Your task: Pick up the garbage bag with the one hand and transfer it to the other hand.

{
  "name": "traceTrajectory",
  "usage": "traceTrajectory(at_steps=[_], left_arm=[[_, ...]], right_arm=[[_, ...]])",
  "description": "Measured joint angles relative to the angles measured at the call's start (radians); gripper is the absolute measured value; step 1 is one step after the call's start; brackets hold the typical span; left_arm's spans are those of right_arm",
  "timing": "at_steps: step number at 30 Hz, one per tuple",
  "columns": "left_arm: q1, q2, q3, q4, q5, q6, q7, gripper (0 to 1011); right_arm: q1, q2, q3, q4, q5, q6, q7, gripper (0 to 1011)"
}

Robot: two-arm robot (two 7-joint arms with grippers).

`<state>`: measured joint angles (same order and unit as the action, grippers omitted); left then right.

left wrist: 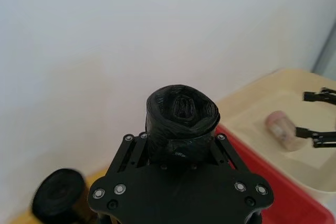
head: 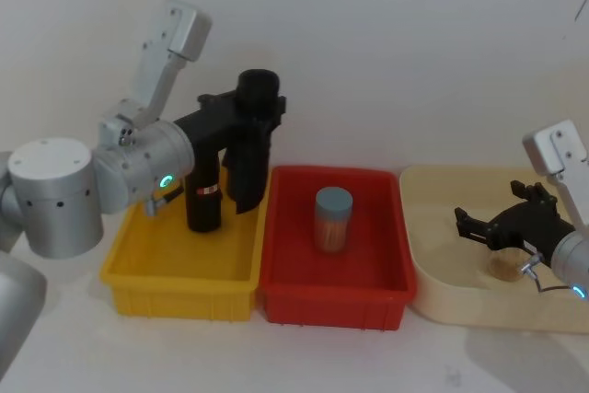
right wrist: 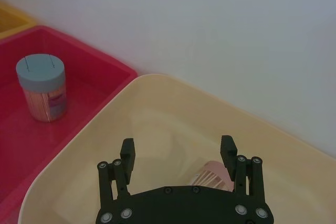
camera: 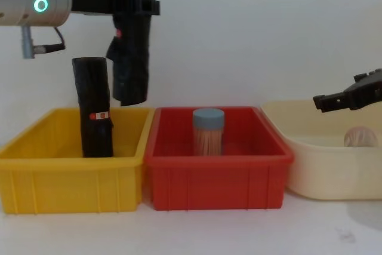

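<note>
Broadly, the table (head: 460, 365) carries three containers in a row along its back edge: a cream basin (camera: 322, 171) toward the right edge, a yellow bin (head: 175, 296) toward the left edge, and a red bin (head: 331, 306) between them, touching the yellow one.

Above the yellow bin, the left hand (head: 256, 109), on the arm with the green ring light, is clamped on the garbage bag (camera: 132, 64) near its upper end. The roll hangs upright in the air, its bottom clear of the bin rims. Gripping it high leaves most of its length bare, which I judge suits a handover: the other hand has room to close lower down.

The right hand (right wrist: 177, 148) hovers low over the cream basin with its fingers apart and nothing between them, well apart from the bag. It looks ready to receive, but the whole red bin lies between the two.

A second black roll (camera: 92, 94) stands upright in the yellow bin, just beside the hanging one, near enough to be brushed if the bag dips. A toothpick jar (head: 333, 220) stands in the red bin, under any straight path across. A pink-lidded toothpick jar (camera: 360, 137) lies in the basin beneath the right hand.
</note>
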<state>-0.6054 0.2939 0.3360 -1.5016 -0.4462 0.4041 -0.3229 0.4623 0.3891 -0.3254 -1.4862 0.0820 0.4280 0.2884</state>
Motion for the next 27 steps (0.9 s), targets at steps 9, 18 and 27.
traceTrajectory(at_steps=[9,18,27], left_arm=[[-0.044,-0.033,0.024,0.069,-0.043,-0.016,-0.076,352],[-0.116,-0.093,0.054,0.202,-0.095,-0.063,-0.188,352],[-0.199,-0.168,0.078,0.369,-0.14,-0.128,-0.298,352]], right_arm=[[0.0,0.0,0.0,0.0,0.0,0.0,0.0,1001],[0.0,0.0,0.0,0.0,0.0,0.0,0.0,1001],[0.0,0.0,0.0,0.0,0.0,0.0,0.001,1001]])
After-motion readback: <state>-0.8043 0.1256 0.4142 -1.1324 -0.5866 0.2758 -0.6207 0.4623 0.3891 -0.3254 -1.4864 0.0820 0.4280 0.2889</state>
